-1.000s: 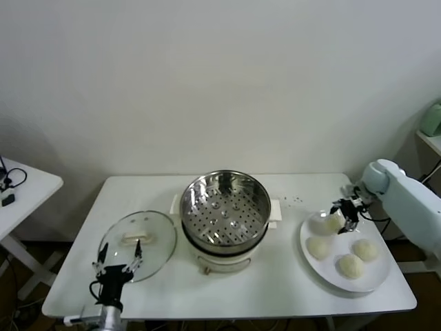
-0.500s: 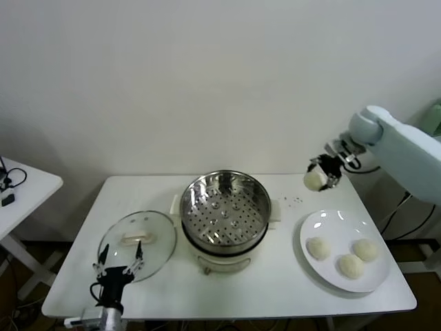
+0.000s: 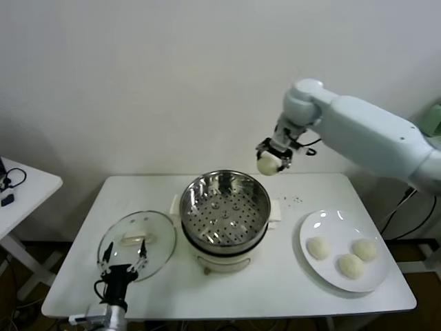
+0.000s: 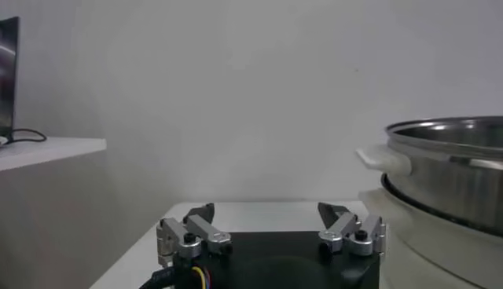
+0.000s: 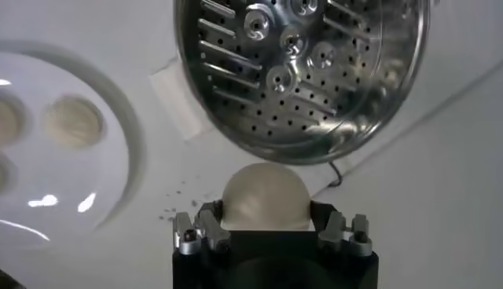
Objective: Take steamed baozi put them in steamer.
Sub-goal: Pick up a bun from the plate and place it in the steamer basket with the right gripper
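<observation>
My right gripper (image 3: 271, 159) is shut on one cream-white baozi (image 3: 267, 165) and holds it high in the air, just behind the far right rim of the steamer (image 3: 224, 210). The right wrist view shows the baozi (image 5: 263, 196) between the jaws, with the perforated steamer floor (image 5: 302, 71) below and empty. Three more baozi (image 3: 318, 247) lie on the white plate (image 3: 331, 223) at the right. My left gripper (image 3: 124, 261) is open and empty, low at the front left by the glass lid (image 3: 138, 238).
The flat glass lid lies on the table left of the steamer. A second white table (image 3: 21, 189) stands at the far left. Small dark specks (image 3: 295, 200) lie on the table between steamer and plate. The steamer's rim (image 4: 452, 149) shows in the left wrist view.
My right gripper has lifted one baozi off the plate and carried it up and leftward to the steamer's far right rim. The left arm has not moved.
</observation>
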Robot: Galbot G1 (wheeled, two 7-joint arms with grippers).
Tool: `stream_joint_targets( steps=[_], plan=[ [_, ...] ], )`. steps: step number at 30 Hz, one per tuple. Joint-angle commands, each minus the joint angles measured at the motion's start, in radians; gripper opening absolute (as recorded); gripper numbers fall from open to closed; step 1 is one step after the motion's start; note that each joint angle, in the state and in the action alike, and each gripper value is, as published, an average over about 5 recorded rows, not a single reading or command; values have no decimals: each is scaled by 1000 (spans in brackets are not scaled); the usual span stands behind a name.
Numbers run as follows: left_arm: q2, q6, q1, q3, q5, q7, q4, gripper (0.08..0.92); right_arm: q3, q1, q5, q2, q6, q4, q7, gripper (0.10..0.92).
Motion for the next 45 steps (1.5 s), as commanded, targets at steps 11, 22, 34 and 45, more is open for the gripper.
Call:
stream_joint_targets(
  steps=[11,22,34,45],
  plan=[
    [-3,10,-6,-5,3,-8,-6,823,37,-190,-379,325,203,-125,27,712],
    [-5,9,-1,-7,3,-10,4,823,40,-241,-412,316,219,-125,31,712],
    [-5,8,2,-7,2,-11,13,823,58,-262,-444,315,241,-144,38,741],
    [-4,12,-2,-7,-1,-14,12,823,77,-236,-434,285,282,-92,24,823]
  ],
)
